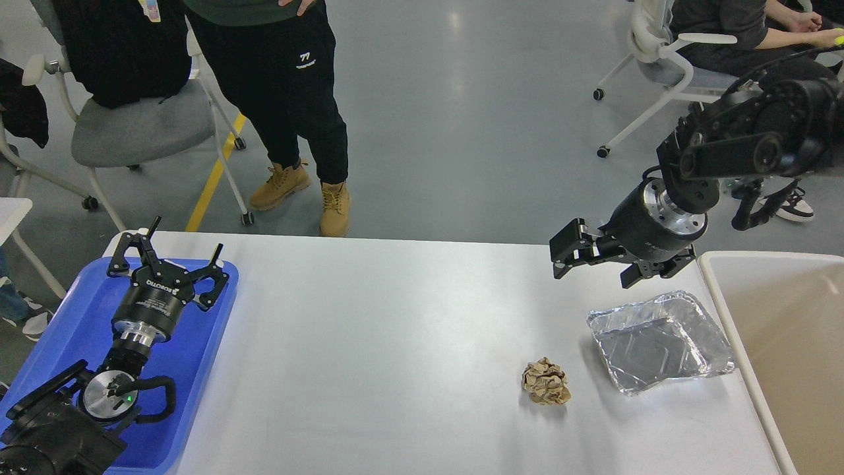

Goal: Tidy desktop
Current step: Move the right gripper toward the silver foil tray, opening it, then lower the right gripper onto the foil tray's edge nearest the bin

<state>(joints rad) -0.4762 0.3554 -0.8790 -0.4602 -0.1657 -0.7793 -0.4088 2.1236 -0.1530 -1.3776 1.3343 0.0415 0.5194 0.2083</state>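
Head view
Tabletop (395, 330): white, rounded corners, fills the lower frame from the blue tray to the beige bin.
Blue tray (204, 343): on the tabletop's left end, under the left arm.
Left hand (173, 260): above the tray's far end, fingers spread wide, nothing between them.
Right hand (567, 254): in the air over the tabletop's far right part, just beyond the foil tray; fingers spread open, nothing between them.
Foil tray (659, 342): crinkled, lying near the right edge, beside the bin.
Paper ball (546, 381): crumpled brown, left of the foil tray, apart from it.
Beige bin (778, 330): white-rimmed, against the tabletop's right side.
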